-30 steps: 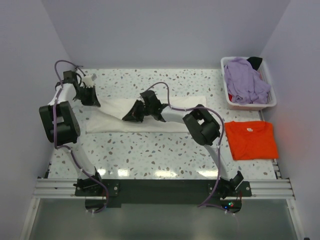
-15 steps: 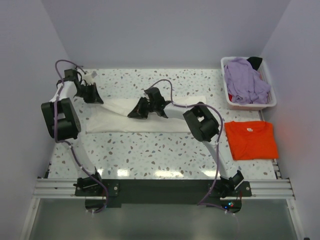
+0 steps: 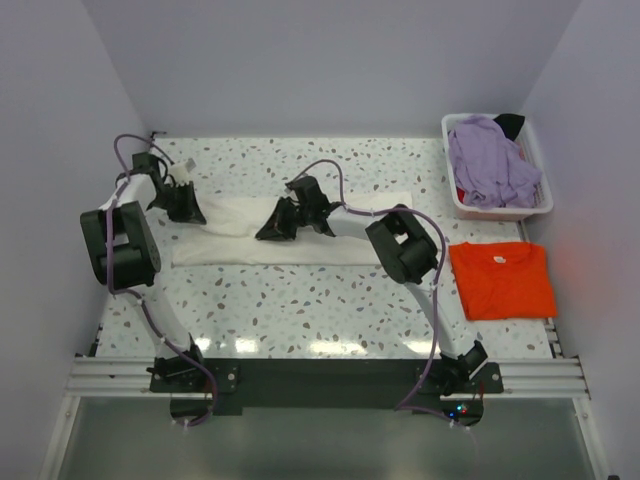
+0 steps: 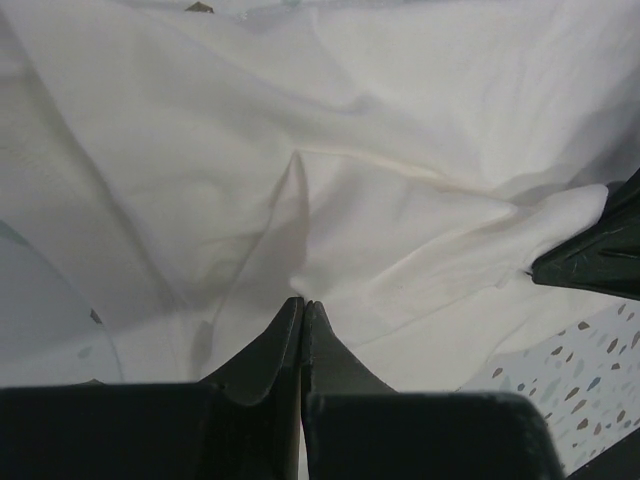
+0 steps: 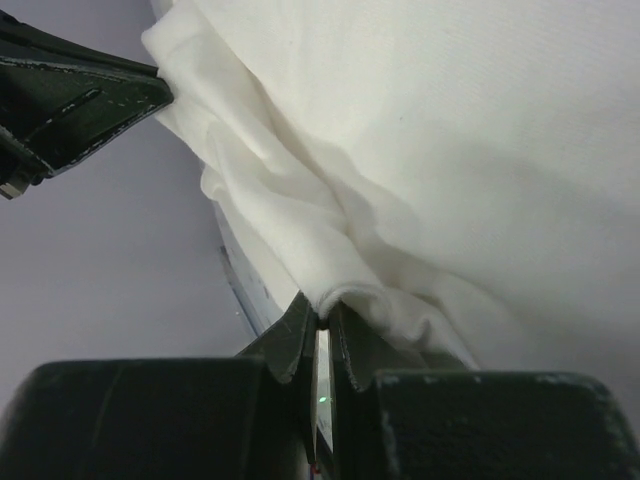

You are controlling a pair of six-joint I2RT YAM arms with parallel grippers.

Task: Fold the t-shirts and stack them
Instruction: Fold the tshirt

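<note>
Low — left gripper [image 4: 302, 302], right gripper [image 5: 322, 318] pinching cream-white t-shirt [image 3: 225, 245].

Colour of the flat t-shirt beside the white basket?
The flat cloth t-shirt is plain orange-red; best in top external.

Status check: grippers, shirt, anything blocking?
Left gripper and right gripper: jaws shut on the large cream-white cloth t-shirt, lying as a long band. Orange-red cloth t-shirt flat at right. Nothing in the way.

Top camera overlooks the whole table [image 3: 330, 300]; both wrist cameras look closely onto the cream-white shirt [image 3: 228, 246]
</note>
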